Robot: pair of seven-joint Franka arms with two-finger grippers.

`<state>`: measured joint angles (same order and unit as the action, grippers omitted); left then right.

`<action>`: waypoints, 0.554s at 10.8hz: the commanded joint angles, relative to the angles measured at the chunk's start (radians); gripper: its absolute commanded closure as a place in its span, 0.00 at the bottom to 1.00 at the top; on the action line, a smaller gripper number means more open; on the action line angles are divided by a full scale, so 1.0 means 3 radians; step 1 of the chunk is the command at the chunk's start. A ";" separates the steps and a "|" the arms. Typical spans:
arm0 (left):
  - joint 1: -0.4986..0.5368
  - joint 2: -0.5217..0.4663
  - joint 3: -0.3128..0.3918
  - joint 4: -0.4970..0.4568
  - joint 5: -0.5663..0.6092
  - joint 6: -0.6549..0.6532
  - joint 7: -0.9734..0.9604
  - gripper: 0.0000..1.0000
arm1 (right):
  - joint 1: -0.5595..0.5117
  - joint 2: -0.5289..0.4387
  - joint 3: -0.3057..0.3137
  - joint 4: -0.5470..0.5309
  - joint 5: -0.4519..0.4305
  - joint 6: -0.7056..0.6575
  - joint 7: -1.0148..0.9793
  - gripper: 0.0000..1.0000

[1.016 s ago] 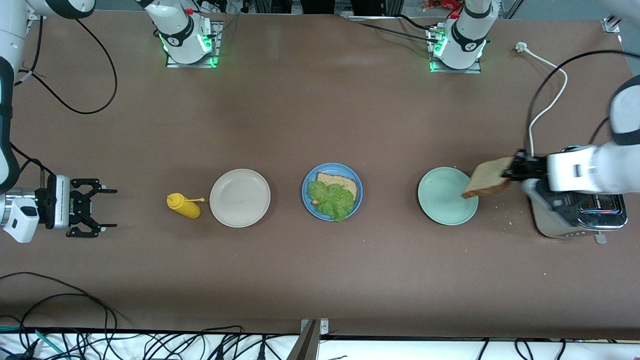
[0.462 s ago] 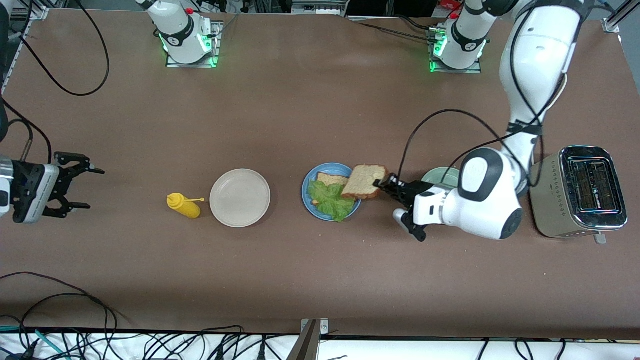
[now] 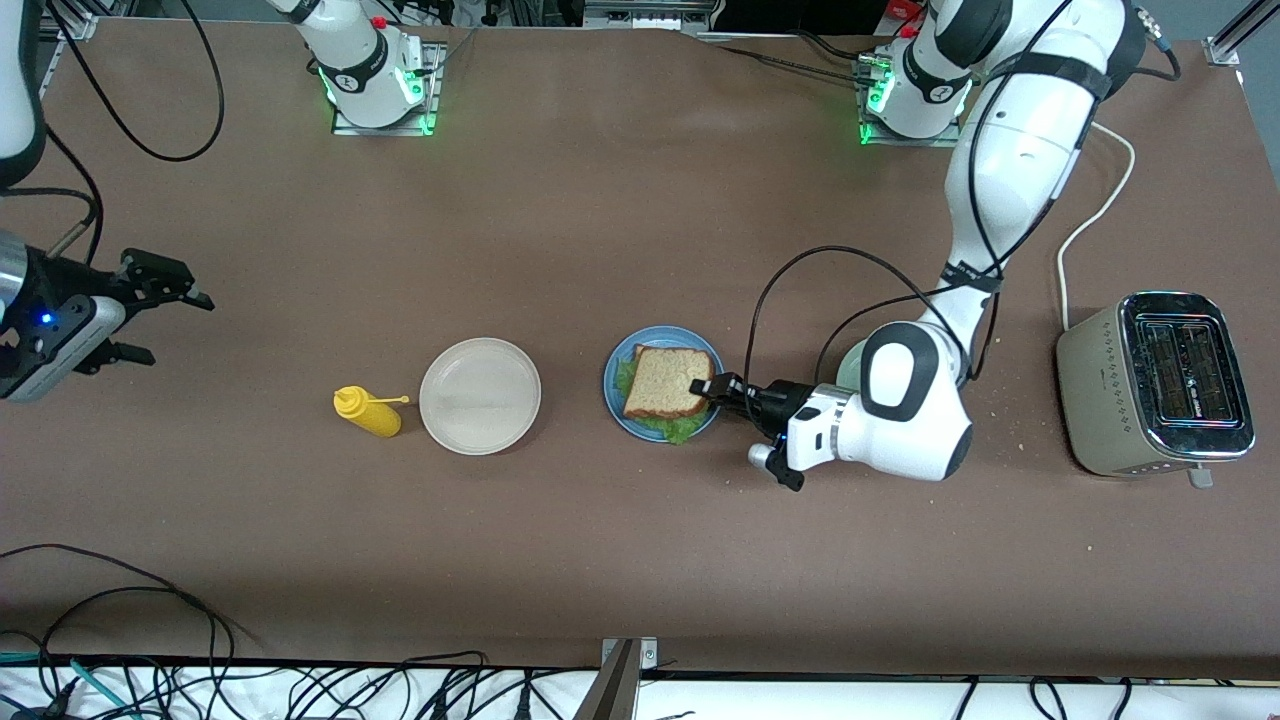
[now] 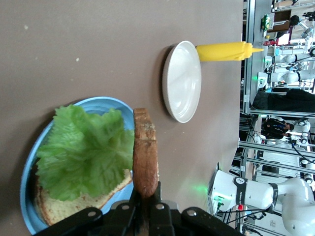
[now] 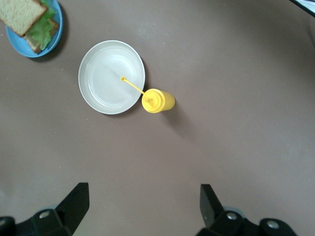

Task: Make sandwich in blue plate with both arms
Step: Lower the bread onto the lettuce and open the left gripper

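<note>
The left gripper (image 3: 712, 388) reaches in low at the blue plate (image 3: 612, 372) from the left arm's end of the table, its fingers clamped on the edge of a slice of brown toast (image 3: 668, 381). In the front view the slice covers most of the plate, over the lettuce leaf (image 3: 672, 428), which peeks out at the plate's nearer rim. The left wrist view shows the slice edge-on (image 4: 145, 157), raised at the gripped side, above the lettuce (image 4: 86, 152) and a lower slice of toast (image 4: 64, 209) that lies on the plate (image 4: 106, 104).

The right gripper (image 3: 150, 310) waits in the air over bare table at the right arm's end, well apart from everything; its fingers (image 5: 74, 202) stand wide apart with nothing between them.

A beige plate (image 3: 480, 396) sits beside the blue one toward the right arm's end, and a yellow squeeze bottle (image 3: 367, 410) stands just beside it, farther toward that end, its thin nozzle pointing at the plate. From the right wrist view the nozzle reaches over the beige plate's rim (image 5: 88, 59).

A pale green plate (image 3: 850, 362) is mostly hidden under the left arm. A silver two-slot toaster (image 3: 1150, 398) stands at the left arm's end of the table, with a white cord (image 3: 1095, 210) running from it toward the arm bases.

No writing can be read on any of these things.
</note>
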<state>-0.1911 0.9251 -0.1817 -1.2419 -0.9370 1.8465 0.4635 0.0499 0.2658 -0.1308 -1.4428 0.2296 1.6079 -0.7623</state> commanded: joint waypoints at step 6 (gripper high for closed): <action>-0.0058 0.0153 0.0084 0.0049 0.0446 0.0017 0.0291 0.00 | 0.0422 -0.0788 -0.0080 -0.0666 -0.0688 0.0024 0.1799 0.00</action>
<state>-0.1940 0.9694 -0.1735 -1.2411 -0.9218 1.8491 0.5076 0.1604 0.1074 -0.1403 -1.5594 0.0563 1.6043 -0.2865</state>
